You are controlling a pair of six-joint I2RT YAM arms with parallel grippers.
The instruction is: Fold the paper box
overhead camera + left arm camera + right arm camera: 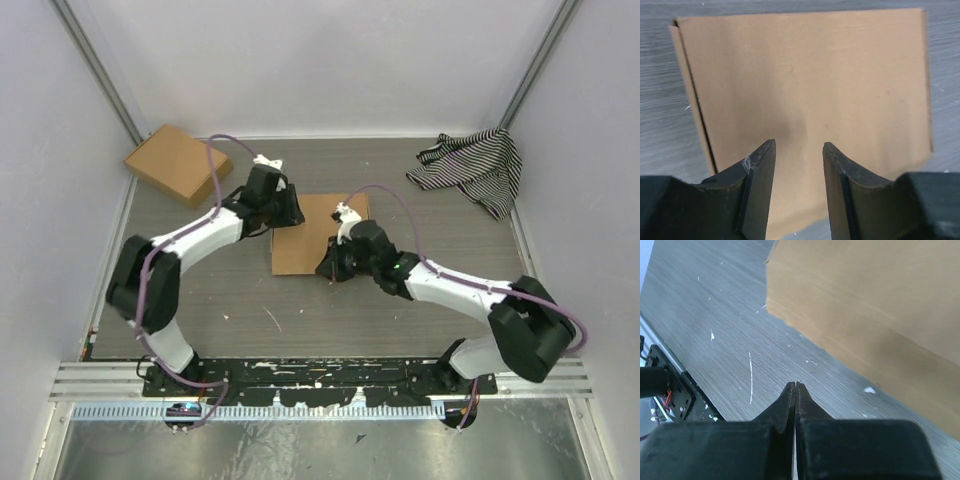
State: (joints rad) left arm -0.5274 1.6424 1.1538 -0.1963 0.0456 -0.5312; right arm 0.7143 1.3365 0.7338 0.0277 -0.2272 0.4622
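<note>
The paper box (305, 238) lies closed and flat as a shallow brown square in the middle of the table. My left gripper (288, 213) hovers over its far left part, open and empty. In the left wrist view the box's lid (805, 85) fills the frame beyond the spread fingers of the left gripper (799, 147). My right gripper (328, 271) is shut and empty at the box's near right edge. In the right wrist view the right gripper's tips (796, 385) sit low over bare table, just short of the box's side wall (875, 305).
A second brown cardboard box (178, 163), a compact slab, lies at the back left corner. A black-and-white striped cloth (470, 165) is crumpled at the back right. White walls close in the table on three sides.
</note>
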